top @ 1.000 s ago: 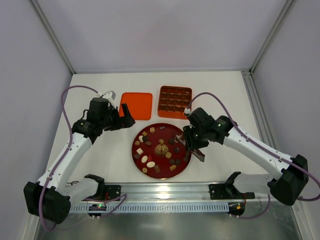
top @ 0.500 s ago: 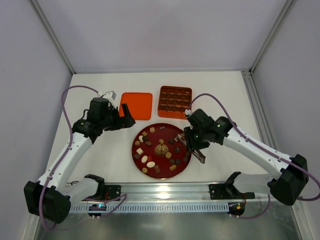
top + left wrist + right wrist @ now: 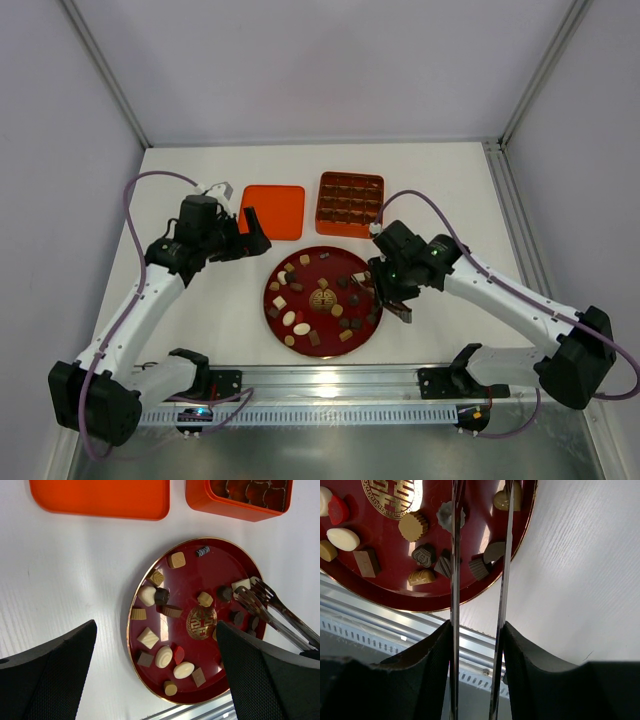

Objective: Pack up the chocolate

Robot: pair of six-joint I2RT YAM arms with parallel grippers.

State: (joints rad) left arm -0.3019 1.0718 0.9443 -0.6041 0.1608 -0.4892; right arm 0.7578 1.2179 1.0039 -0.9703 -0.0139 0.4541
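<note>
Many oval, square, round chocolate (image 3: 163, 656); glossy plate (image 3: 225, 565); metal tongs (image 3: 246, 598).

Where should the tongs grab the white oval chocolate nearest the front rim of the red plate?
Probably across its narrow middle, the tongs coming straight down with one tip on each long side. The white oval chocolate lies flat; a tan piece and a brown block crowd its ends, while its long sides look freer.

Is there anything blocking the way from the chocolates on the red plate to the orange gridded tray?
Nothing visible: only bare table lies between the plate holding the chocolate and the open gridded tray.
</note>
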